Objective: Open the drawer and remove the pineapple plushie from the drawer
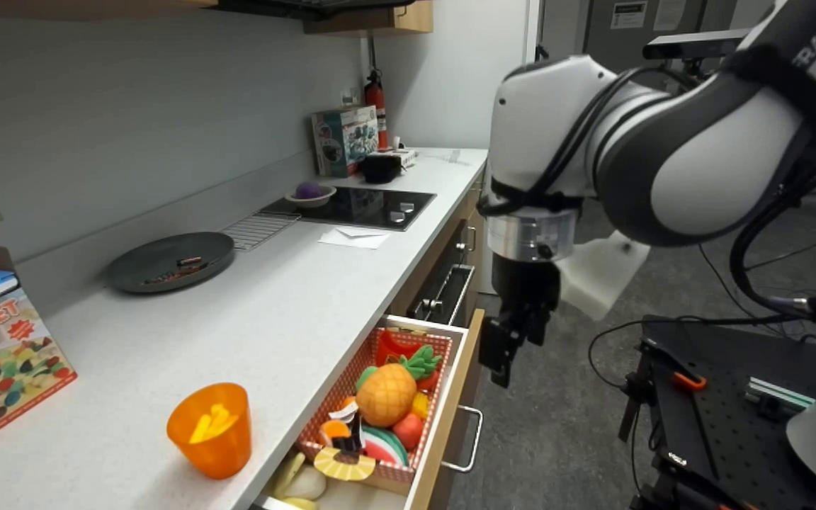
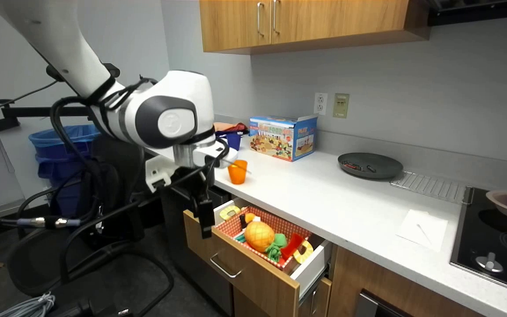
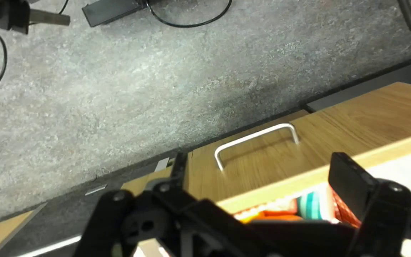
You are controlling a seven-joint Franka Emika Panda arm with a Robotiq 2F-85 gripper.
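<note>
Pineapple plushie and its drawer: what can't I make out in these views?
Pineapple plushie: underside, hidden by its own body in both exterior views.
Drawer: nearest end, cut off by the bottom edge in an exterior view.
Wrist view: drawer interior partly blocked by the gripper; plushie not identifiable.

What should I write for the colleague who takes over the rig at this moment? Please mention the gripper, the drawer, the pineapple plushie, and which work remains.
Gripper: open, holding nothing, near the front of the drawer.
Drawer: pulled out; its contents show in both exterior views.
Pineapple plushie: inside the drawer, in the checked basket, among other toys.
Done: the drawer is open.
Left: grip the plushie and lift it out of the drawer; approaching from above looks sensible.
</note>
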